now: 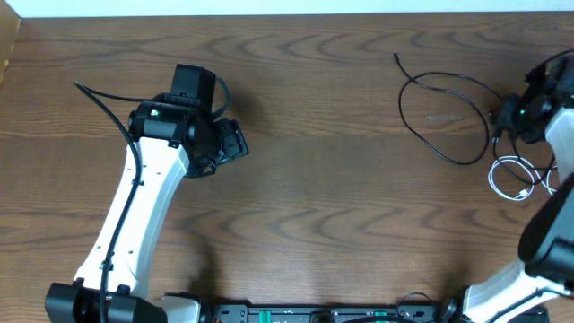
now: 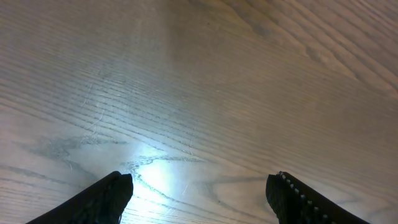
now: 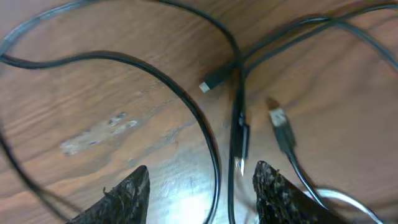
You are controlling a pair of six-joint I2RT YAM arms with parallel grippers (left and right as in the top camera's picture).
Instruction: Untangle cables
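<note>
The black cable lies in a wide loop at the table's far right, and the white cable is coiled just below it. My right gripper hovers where the two meet. In the right wrist view the right gripper is open, with two strands of the black cable lying on the wood between its fingertips. Two small plug ends rest just ahead of it, and a bit of the white cable shows at the lower right. My left gripper is open over bare wood, far from both cables.
The left arm reaches over the left half of the wooden table, with its own thick black lead beside it. The right arm stands along the right edge. The table's far edge runs across the top.
</note>
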